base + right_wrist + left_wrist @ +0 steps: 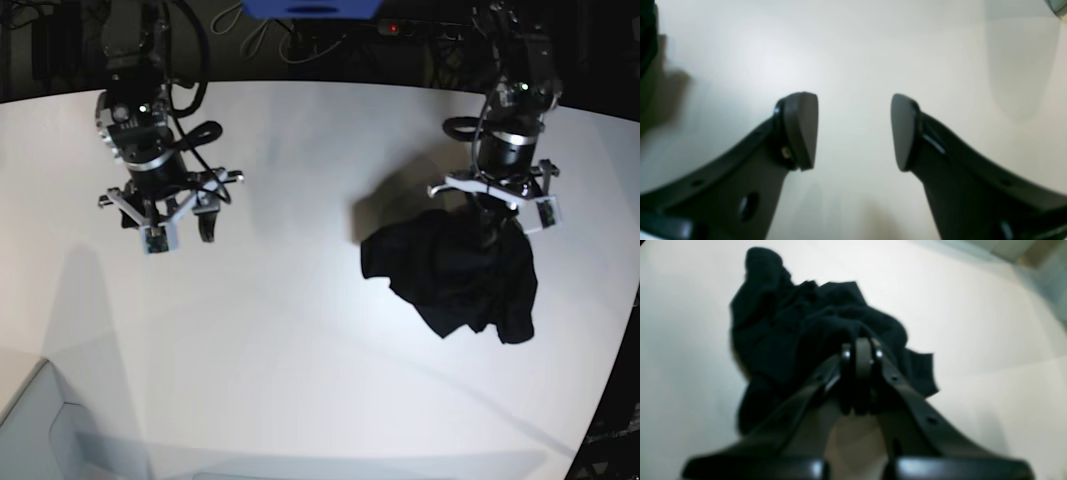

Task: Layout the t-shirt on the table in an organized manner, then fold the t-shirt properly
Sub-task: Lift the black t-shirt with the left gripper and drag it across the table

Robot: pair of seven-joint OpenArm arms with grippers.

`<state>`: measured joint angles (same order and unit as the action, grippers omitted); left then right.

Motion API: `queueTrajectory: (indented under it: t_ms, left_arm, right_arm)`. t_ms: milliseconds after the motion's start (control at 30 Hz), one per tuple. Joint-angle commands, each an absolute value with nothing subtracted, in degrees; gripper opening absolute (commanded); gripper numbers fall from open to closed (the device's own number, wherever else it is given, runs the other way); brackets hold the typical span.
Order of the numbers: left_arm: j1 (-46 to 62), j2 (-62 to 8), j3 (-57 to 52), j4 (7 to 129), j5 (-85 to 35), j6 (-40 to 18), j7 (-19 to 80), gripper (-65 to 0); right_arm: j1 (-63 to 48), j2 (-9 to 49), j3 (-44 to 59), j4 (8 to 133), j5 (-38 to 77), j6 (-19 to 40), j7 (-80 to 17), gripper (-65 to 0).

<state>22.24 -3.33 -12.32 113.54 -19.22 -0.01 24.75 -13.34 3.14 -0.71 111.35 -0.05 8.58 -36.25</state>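
Behind the far edge of the white surface, the room lay in darkness. A blue object (312,8) hung at the top centre, with loose cables (262,38) draped just left of it and a small red light (393,27) just right of it. Below and well left of the blue object stood a pale box (35,430). Overhead light cast soft shadows.

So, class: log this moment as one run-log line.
left gripper: shut on t-shirt | right gripper: open, empty | t-shirt: crumpled on table
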Motion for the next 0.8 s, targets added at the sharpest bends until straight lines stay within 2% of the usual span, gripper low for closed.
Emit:
queueTrajectory:
  t_ms: [0, 133, 300, 567, 700, 767]
  left_arm:
    - [23.6, -3.7, -12.3, 114.7, -19.6, -0.2, 23.7, -64.7]
    - [26.7, -2.9, -11.6, 113.5, -19.6, -0.2, 23.8, -64.6]
    - [25.5, 0.3, -7.8, 114.2, -19.6, -0.2, 23.8, -64.7]
    - [8.7, 1.5, 7.6, 114.5, -19.3, 0.2, 24.1, -64.7]
    - [1.5, 6.6, 7.8, 109.4, -18.9, 0.2, 24.3, -64.4]
    - [-2.2, 7.3, 7.6, 103.7, -19.2, 0.2, 24.3, -61.5]
  right_arm:
    - [-12.7, 3.2, -0.7, 112.6, 0.1, 8.6, -34.8, -29.8]
    - [-12.3, 2.9, -1.1, 112.7, 0.3, 8.6, -34.7, -29.8]
    - [-12.5, 1.6, -1.8, 112.2, 0.3, 8.6, -34.7, -29.8]
    - [-14.6, 2.2, -0.7, 108.1, 0.1, 8.6, -34.7, -29.8]
    - [-16.0, 2.1, 2.1, 106.7, 0.1, 8.6, -34.2, -29.8]
    - [-16.9, 2.1, 3.2, 106.7, 0.1, 8.6, -34.2, -29.8]
